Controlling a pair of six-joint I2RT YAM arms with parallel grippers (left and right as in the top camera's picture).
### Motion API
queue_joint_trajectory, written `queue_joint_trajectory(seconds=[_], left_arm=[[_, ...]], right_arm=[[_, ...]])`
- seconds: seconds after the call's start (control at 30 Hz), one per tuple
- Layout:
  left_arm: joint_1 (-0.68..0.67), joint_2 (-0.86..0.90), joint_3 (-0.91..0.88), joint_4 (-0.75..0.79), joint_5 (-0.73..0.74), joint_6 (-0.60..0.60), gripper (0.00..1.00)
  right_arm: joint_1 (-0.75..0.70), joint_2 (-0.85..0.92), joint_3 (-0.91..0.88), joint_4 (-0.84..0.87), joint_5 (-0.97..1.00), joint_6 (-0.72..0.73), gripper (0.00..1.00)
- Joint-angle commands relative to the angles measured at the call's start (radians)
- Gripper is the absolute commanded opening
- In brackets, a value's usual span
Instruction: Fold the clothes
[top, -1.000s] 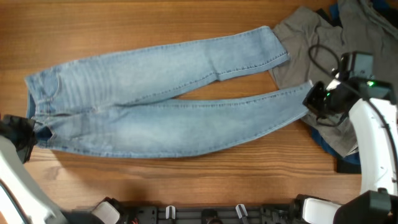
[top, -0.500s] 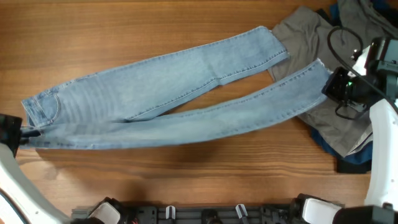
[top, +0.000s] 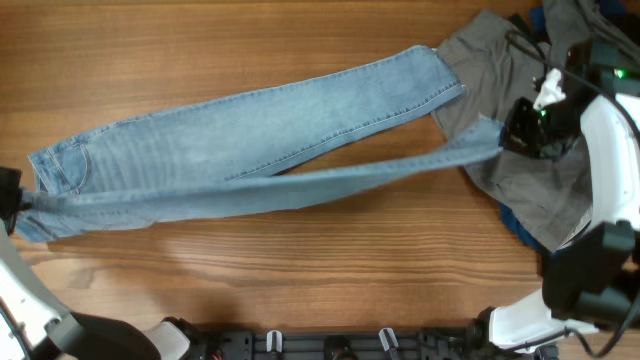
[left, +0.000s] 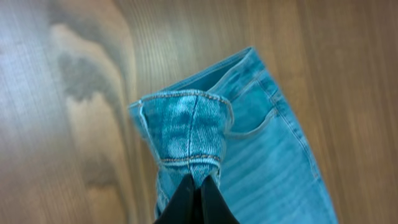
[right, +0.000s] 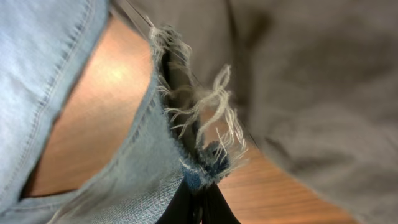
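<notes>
Three garments are in view: one pair of jeans (top: 240, 150), one grey garment (top: 490, 60) under and beyond the right gripper (top: 512, 135), and one dark-blue garment (top: 512, 225) peeping out from beneath the grey one. The jeans have two legs: one lies flat, and the other runs taut from the left gripper (top: 8, 198) to the right gripper. There are two grippers, each clamped on the jeans, the left at the waist and the right at one frayed hem (right: 199, 124). One stitched pocket (left: 258, 115) shows just ahead of the left gripper. There is one wooden table (top: 300, 290).
</notes>
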Motion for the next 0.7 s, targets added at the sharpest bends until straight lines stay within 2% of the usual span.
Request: queue_joint_trajectory(seconds=[0.0, 0.1, 0.23, 0.33, 0.47, 0.67], left_arm=[[0.01, 0.069, 0.027, 0.077, 0.008, -0.006, 0.04], [0.01, 0.138, 0.027, 0.156, 0.016, -0.006, 0.04], [0.01, 0.222, 0.027, 0.226, 0.064, -0.006, 0.04], [0.01, 0.246, 0.027, 0.278, 0.085, -0.006, 0.04], [0.002, 0.246, 0.027, 0.357, 0.195, -0.006, 0.04], [-0.041, 0.262, 0.027, 0.422, 0.166, -0.003, 0.04]], right_arm=[[0.033, 0.105, 0.148, 0.002, -0.004, -0.023, 0.04], [0.095, 0.188, 0.18, 0.073, -0.005, -0.018, 0.04], [0.121, 0.261, 0.18, 0.162, -0.001, 0.102, 0.04], [0.122, 0.264, 0.18, 0.175, 0.001, 0.159, 0.04], [0.162, 0.264, 0.18, 0.226, -0.027, 0.164, 0.04], [0.179, 0.264, 0.18, 0.359, 0.017, 0.303, 0.04]])
